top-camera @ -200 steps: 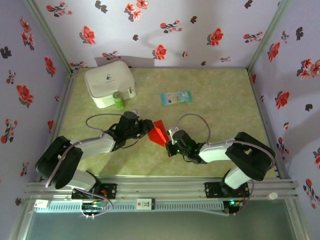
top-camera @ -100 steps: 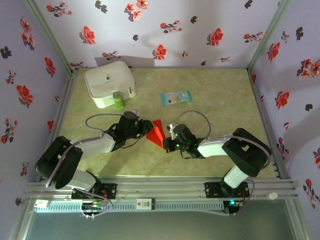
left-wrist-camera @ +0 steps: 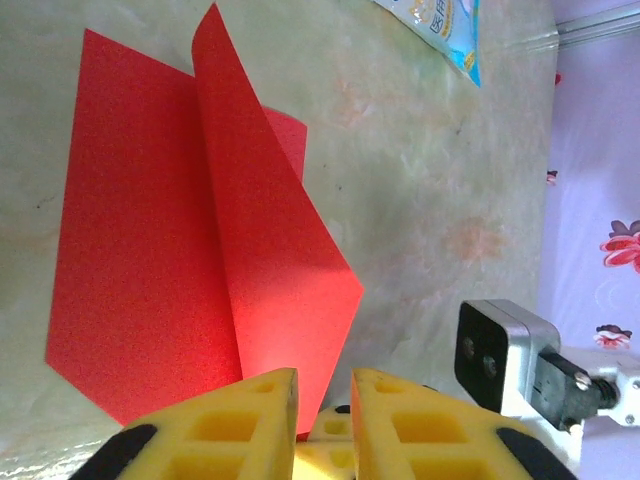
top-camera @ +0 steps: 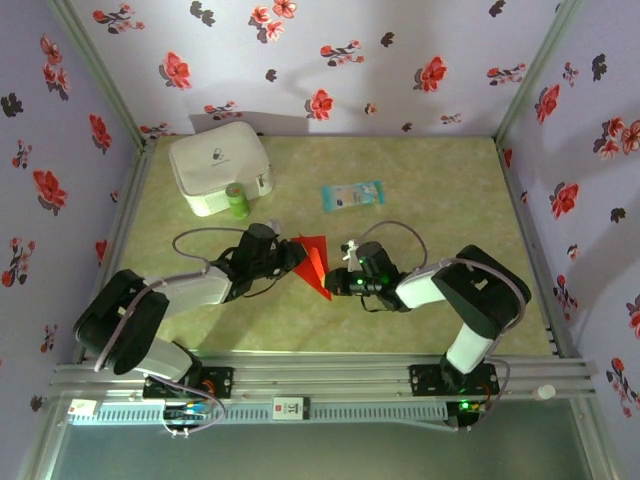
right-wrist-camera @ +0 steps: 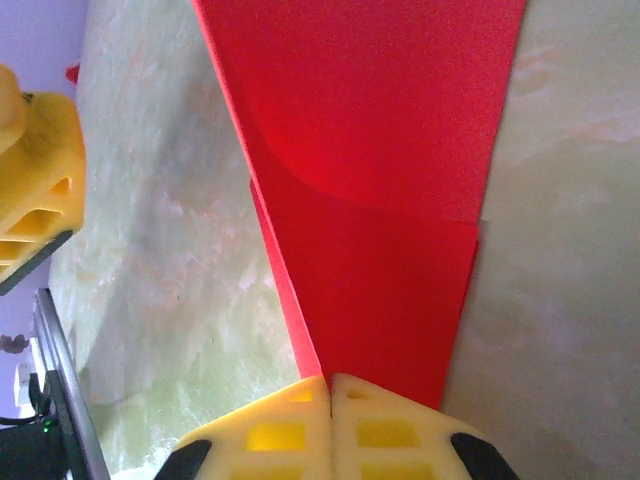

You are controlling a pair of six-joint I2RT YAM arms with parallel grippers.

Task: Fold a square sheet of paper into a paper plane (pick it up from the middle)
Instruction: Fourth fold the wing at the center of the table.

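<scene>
The square sheet of paper (top-camera: 315,262) is bright red and folded, standing partly upright between my two grippers at mid-table. My right gripper (top-camera: 336,282) is shut on its lower folded edge (right-wrist-camera: 380,300), with the fingertips (right-wrist-camera: 329,385) pressed together over the crease. My left gripper (top-camera: 295,256) sits just left of the sheet. In the left wrist view one flap (left-wrist-camera: 270,250) rises off the flat layer (left-wrist-camera: 140,260) and runs down toward my left gripper (left-wrist-camera: 323,400). Its jaws stand a narrow gap apart and do not pinch the flap.
A white boxy case (top-camera: 218,166) with a small green bottle (top-camera: 236,200) beside it stands at the back left. A pale blue packet (top-camera: 351,194) lies behind the grippers. Flowered walls close in the table on three sides.
My right gripper has swung left and farther in with the sheet, which now looks narrower and more upright. My left gripper's jaws have narrowed.
</scene>
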